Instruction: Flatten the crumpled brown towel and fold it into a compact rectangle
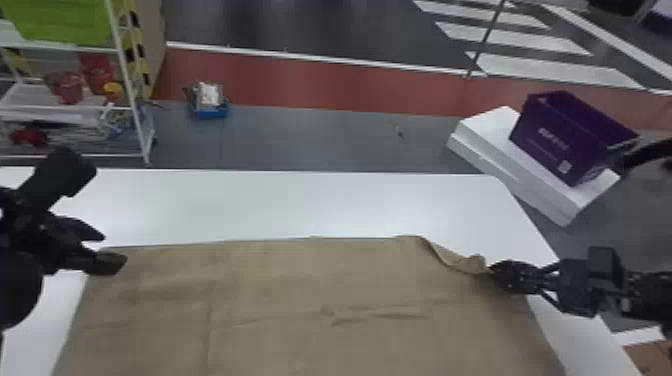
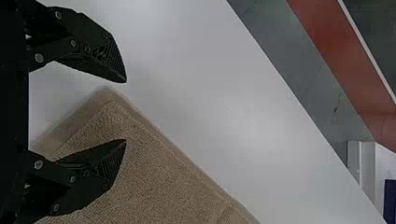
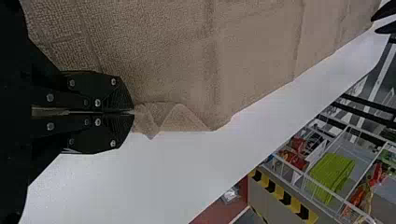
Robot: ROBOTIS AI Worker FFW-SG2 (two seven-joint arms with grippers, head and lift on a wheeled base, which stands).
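The brown towel (image 1: 300, 295) lies spread wide over the white table, with light creases and its far right corner bunched and turned over. At that corner my right gripper (image 1: 492, 270) is shut on the towel's edge. The right wrist view has the right gripper (image 3: 133, 112) with its two fingers together and the folded cloth (image 3: 182, 119) coming out at their tips. My left gripper (image 1: 117, 252) is at the towel's far left corner. In the left wrist view the left gripper (image 2: 125, 111) stands open, the towel corner (image 2: 116, 112) lying between and below its fingers.
Bare white table (image 1: 300, 205) stretches beyond the towel's far edge. Past the table's right side, a purple basket (image 1: 565, 140) sits on white boxes (image 1: 520, 170) on the floor. A white rack (image 1: 132, 100) with toys stands at the far left, beside a small blue container (image 1: 210, 111).
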